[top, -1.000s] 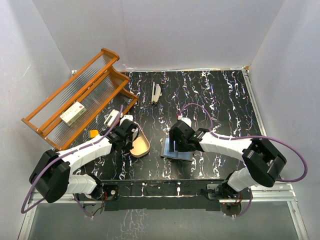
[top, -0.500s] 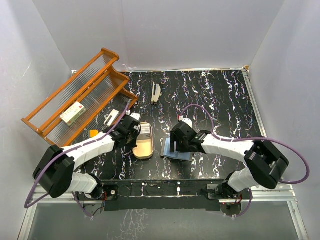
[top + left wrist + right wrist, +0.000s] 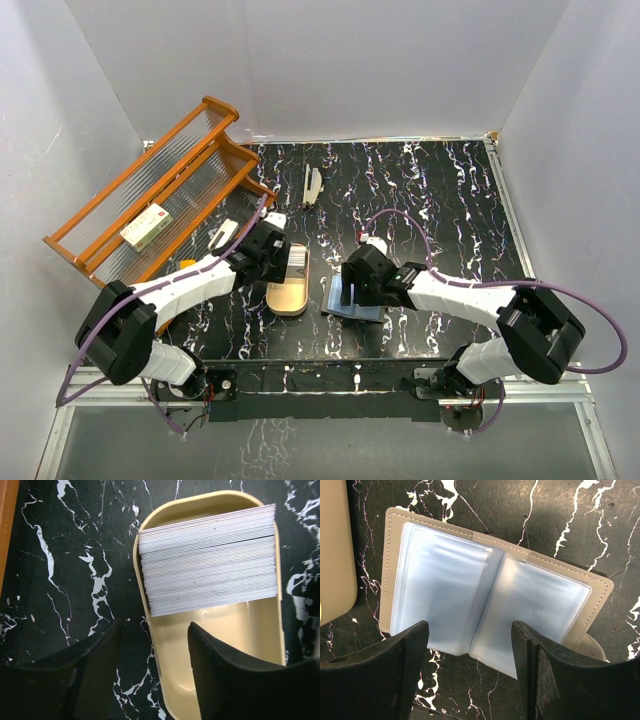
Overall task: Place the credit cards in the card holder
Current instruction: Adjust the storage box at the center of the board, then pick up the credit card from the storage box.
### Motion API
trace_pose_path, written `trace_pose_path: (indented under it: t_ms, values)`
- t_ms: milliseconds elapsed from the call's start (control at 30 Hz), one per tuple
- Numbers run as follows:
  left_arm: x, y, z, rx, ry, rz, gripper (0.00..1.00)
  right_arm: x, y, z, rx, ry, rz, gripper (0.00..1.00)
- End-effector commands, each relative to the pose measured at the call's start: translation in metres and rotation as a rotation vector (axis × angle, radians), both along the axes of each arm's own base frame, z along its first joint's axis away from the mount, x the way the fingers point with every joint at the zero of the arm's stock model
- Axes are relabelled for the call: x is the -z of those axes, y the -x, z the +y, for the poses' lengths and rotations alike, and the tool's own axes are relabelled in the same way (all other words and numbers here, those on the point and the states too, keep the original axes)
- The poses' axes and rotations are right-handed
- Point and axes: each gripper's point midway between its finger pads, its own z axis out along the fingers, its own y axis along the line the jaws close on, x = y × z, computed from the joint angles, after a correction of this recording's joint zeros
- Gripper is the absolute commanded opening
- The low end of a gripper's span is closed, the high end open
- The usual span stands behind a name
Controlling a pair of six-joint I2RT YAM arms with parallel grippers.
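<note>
**Tray down flat, left jaws let go**

Since a second ago the tan oval tray (image 3: 285, 298) has gone from tipped up on its edge at the left gripper (image 3: 155, 630) to lying flat on the black marbled table (image 3: 440, 200). That gripper has shifted toward the tray's far end, and its jaws have come apart. They now stand spread and hold nothing. In the left wrist view one finger (image 3: 95, 675) hangs over the table just outside the tray's long wall and the other over the tray's bare floor, with the wall between them. Whether either one touches the tray cannot be told.

The credit cards (image 3: 210, 560) sit as a stack in the far end of the tray. They are slightly fanned, so their edges show as fine stripes, and they reach nearly from wall to wall.

The card holder (image 3: 445, 580) lies open on the table just to the right of the tray, not touching it, with its shiny bluish sleeves facing up. The right gripper (image 3: 470, 630) is above it with jaws spread wide, one finger on each side of the fold, gripping nothing. Whether the fingertips rest on the sleeves cannot be told.

To the left of the tray stands an orange wooden rack (image 3: 150, 200) with a white box with red marks (image 3: 147, 226) on it. Beyond the tray's far end is a small white object (image 3: 312, 186).
</note>
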Motion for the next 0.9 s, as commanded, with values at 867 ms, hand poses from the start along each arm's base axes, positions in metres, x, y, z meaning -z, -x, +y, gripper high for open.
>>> trace_pose_path:
  t_ms: [867]
  values:
    - [-0.097, 0.064, 0.012, -0.137, 0.407, -0.076, 0.58, -0.114, -0.069, 0.064, -0.357, -0.072, -0.432, 0.61]
